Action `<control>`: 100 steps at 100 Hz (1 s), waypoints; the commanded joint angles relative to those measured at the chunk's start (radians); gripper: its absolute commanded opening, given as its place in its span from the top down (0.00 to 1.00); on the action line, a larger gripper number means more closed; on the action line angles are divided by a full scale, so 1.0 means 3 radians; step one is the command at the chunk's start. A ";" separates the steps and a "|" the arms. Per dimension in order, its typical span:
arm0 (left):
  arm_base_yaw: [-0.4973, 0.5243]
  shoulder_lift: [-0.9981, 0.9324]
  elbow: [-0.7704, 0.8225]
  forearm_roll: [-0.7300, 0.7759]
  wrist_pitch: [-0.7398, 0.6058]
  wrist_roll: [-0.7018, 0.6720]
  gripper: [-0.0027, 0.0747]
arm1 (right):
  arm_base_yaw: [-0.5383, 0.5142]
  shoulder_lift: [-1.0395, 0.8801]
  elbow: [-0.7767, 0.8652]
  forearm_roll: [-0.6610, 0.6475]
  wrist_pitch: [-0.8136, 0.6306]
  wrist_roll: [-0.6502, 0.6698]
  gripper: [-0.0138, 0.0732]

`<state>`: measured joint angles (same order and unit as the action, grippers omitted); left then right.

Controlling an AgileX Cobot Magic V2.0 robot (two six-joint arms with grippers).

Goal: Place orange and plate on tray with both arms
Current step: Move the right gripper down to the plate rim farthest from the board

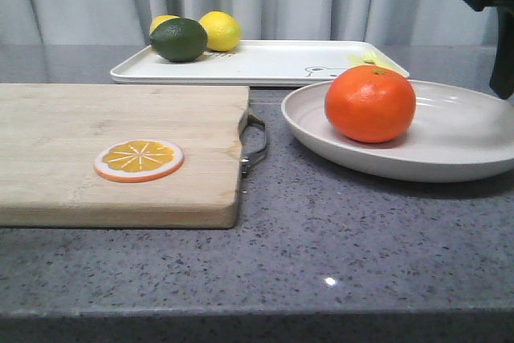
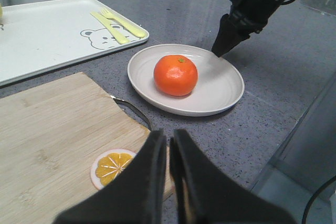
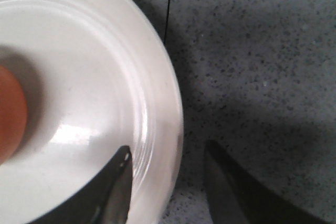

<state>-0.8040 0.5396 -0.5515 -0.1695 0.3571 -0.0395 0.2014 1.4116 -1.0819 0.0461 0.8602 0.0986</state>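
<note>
One wooden board (image 1: pixel 120 150) lies at the left of the grey speckled desk (image 1: pixel 337 238), smooth and pale-grained, with a bent metal handle (image 1: pixel 255 142) on its right edge. A flat orange slice (image 1: pixel 138 159) with a white rim rests on it. Behind, the white rectangular tray (image 1: pixel 265 66) with rounded corners carries a dark green lime (image 1: pixel 178 39) and two yellow lemons (image 1: pixel 220 30) at its left end, pale yellow cutlery (image 2: pixel 116 24) beside a bear drawing at its right. Further right, the round matte off-white plate (image 1: pixel 450 150) sits on the desk just in front of the tray, the glossy orange (image 1: pixel 370 103) resting in it. The left gripper (image 2: pixel 168 153) hangs above the board's edge, its black fingers nearly together and holding nothing. The right gripper (image 3: pixel 168 182) stands spread, one finger inside the plate's raised rim and one outside.
</note>
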 commanded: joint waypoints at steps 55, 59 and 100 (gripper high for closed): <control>-0.0003 0.0006 -0.0085 -0.0016 -0.0236 0.0010 0.96 | -0.0007 0.0219 -0.0119 0.0045 -0.0025 -0.0023 0.45; -0.0003 0.0006 -0.0085 -0.0016 -0.0236 0.0010 0.96 | -0.0007 0.0227 -0.0119 0.0045 -0.0021 -0.0023 0.45; -0.0003 0.0006 -0.0085 -0.0016 -0.0236 0.0010 0.96 | -0.0015 0.0228 -0.0119 0.0045 -0.0025 0.0089 0.91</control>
<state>-0.8040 0.5396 -0.5515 -0.1695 0.3571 -0.0395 0.2014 1.5114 -1.0954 0.0835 0.8566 0.1236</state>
